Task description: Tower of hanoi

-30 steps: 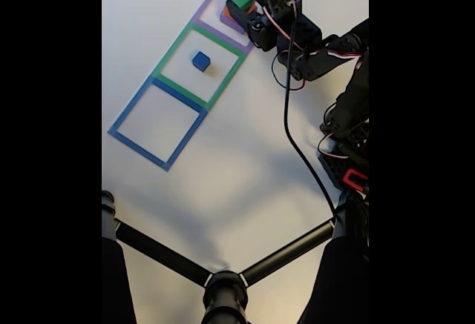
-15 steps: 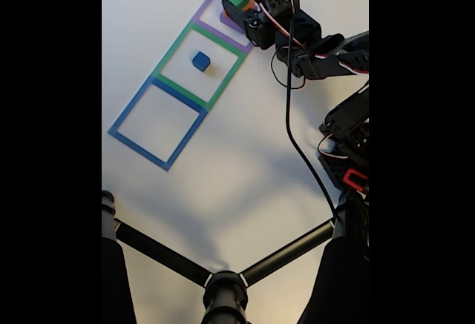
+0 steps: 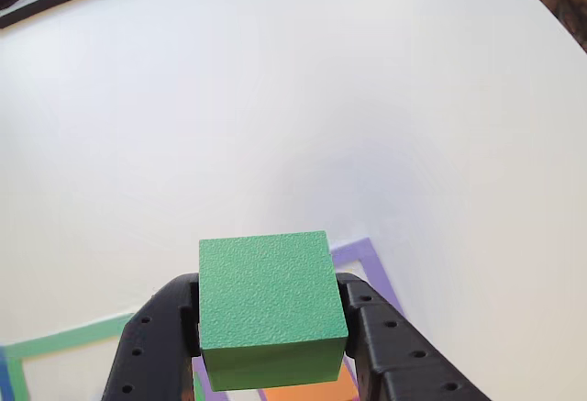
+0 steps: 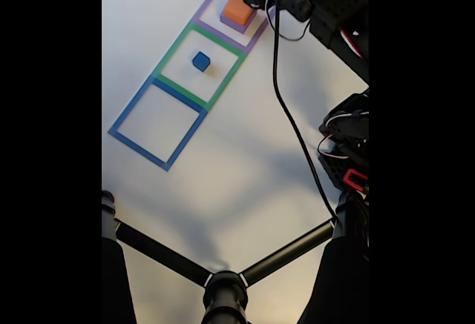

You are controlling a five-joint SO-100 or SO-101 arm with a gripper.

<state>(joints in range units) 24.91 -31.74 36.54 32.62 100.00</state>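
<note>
The fixed view looks steeply down on the white table (image 4: 245,168) from above, mounted on a black tripod (image 4: 223,287) whose legs cross the frame at 6 o'clock. It stands well back: three tape squares (image 4: 182,79) run from 9 toward 12 o'clock, with the arm (image 4: 345,139) at 3 o'clock. The picture fills a central upright strip between black side bands.

The other view rides on the arm, close behind the gripper (image 3: 271,346), at 6 o'clock, facing forward and down across the table (image 3: 303,98). Both views share the green cube (image 3: 268,305), orange block (image 4: 238,9), purple tape and green tape.
</note>
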